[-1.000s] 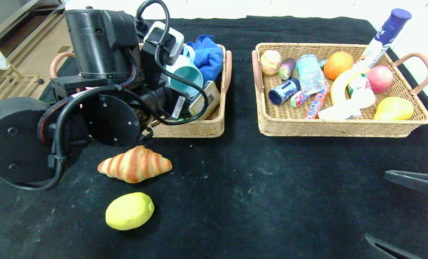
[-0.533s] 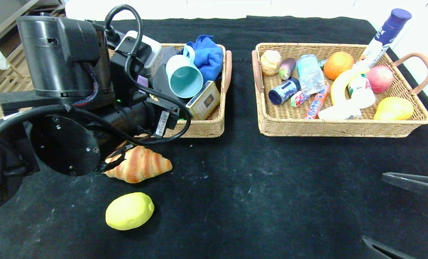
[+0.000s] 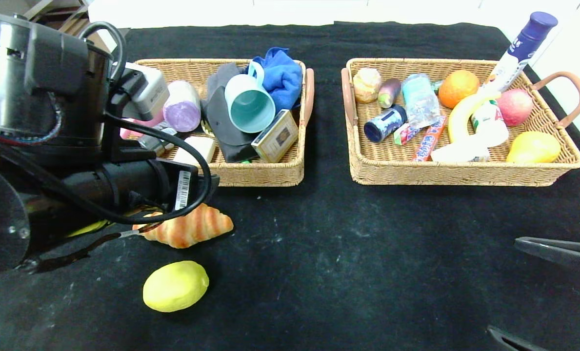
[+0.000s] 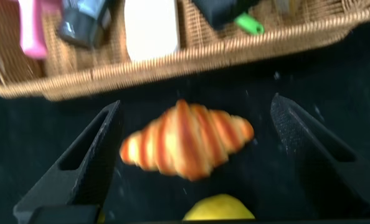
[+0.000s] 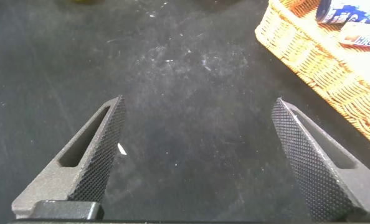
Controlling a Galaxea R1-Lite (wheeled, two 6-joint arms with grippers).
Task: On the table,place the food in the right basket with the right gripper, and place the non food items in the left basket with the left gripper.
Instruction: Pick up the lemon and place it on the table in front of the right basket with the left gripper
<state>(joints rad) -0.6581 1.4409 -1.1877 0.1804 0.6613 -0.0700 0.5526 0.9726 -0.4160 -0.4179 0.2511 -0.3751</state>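
My left gripper (image 4: pixel 196 102) is open and empty, hovering over the golden striped croissant (image 4: pixel 185 140), which lies between its fingers on the black-clothed table (image 3: pixel 348 253). The croissant (image 3: pixel 192 228) lies just in front of the left basket (image 3: pixel 260 175), and the yellow lemon (image 3: pixel 175 285) lies nearer still. The left basket holds the purple roll (image 3: pixel 182 106), pale blue mug (image 3: pixel 249 103) and cream card box (image 3: pixel 276 135). The right basket (image 3: pixel 460 174) holds a clear water bottle (image 3: pixel 419 100) and other food. My right gripper (image 5: pixel 199 101) is open and empty over bare cloth at the near right.
My bulky left arm (image 3: pixel 65 146) covers the left basket's left end and the table's left side. A blue cloth (image 3: pixel 282 75) and dark items lie in the left basket. A tall white bottle with a purple cap (image 3: pixel 521 48) leans at the right basket's far corner.
My left arm has pulled back out of the left basket toward the near left, uncovering the purple roll; its open gripper now hangs over the croissant. The right arm has barely moved.
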